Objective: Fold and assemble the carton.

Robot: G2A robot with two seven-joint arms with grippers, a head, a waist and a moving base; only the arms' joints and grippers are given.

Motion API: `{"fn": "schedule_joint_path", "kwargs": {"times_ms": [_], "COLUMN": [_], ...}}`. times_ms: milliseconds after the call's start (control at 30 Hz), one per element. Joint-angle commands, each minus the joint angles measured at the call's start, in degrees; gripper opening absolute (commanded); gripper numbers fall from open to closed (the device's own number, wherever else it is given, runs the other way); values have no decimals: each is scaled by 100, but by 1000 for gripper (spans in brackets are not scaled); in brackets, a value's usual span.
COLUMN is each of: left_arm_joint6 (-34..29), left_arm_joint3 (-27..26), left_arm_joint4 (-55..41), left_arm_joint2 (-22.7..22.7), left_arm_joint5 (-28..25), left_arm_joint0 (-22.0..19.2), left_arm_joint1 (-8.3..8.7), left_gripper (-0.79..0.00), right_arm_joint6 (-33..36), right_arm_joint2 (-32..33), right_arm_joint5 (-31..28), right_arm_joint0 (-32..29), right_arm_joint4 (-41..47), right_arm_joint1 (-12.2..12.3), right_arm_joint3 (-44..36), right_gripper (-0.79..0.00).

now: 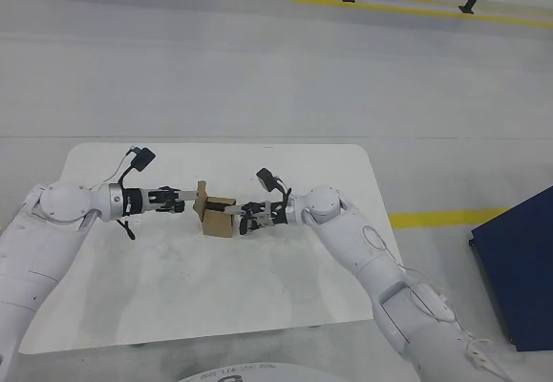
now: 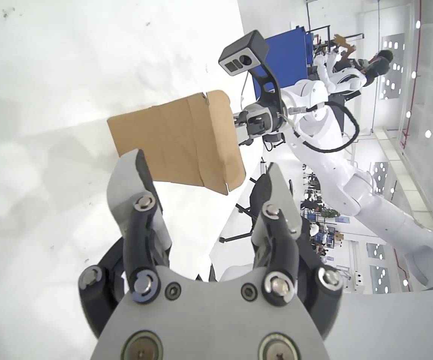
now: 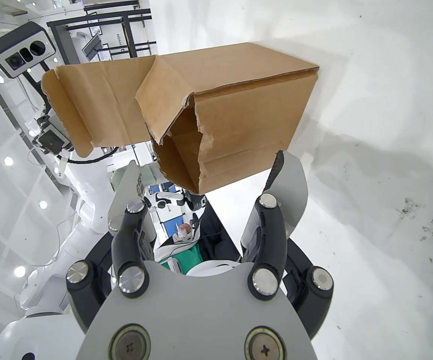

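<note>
The carton (image 1: pixel 217 218) sits near the middle of the surface (image 1: pixel 257 296), somewhat toward its far edge, between the two hands. It is already squared into a box-like sleeve, but one end gapes open with a ragged edge, and a long flap (image 3: pixel 89 102) sticks straight out on the left arm's side. The left hand (image 2: pixel 205 181) is spread wide and holds nothing, its fingertips just at that flapped end. The right hand (image 3: pixel 206 179) is also spread wide and empty, close against the carton's other side; I cannot tell whether either one actually touches the card. The step in hand looks to be closing the end flaps. Next, one hand probably has to steady the body while the other pushes the long flap over and tucks it in, gently, since the torn edge may buckle.
</note>
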Motion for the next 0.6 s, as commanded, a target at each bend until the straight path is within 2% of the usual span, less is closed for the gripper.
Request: {"fn": "schedule_joint_path", "kwargs": {"times_ms": [0,33,100,133,367,567], "left_arm_joint6": [57,99,154,173,207,179], "left_arm_joint3": [24,40,82,109,290,237], "left_arm_joint4": [83,120,152,152,149,184], "left_arm_joint2": [132,189,286,322,435,414], "left_arm_joint5": [52,82,126,133,90,39], "left_arm_joint0": [-79,-112,-172,-198,-308,-272], "left_arm_joint1": [-34,-50,-81,-94,-131,-105], "left_gripper": [-686,-696,-779,-785,-785,-785], "right_arm_joint6": [-8,-11,-6,-6,11,5], "right_arm_joint2": [7,10,21,30,66,49], "right_arm_joint5": [2,1,-2,-16,-1,41], "right_arm_joint0": [-10,-19,-37,-47,-92,-88], "right_arm_joint4": [-14,-18,-20,-26,-48,-74], "right_arm_joint1": [5,8,15,20,44,44], "right_arm_joint3": [-19,-28,-50,-62,-137,-168], "right_gripper": [-197,-191,-191,-197,-188,-182]}}
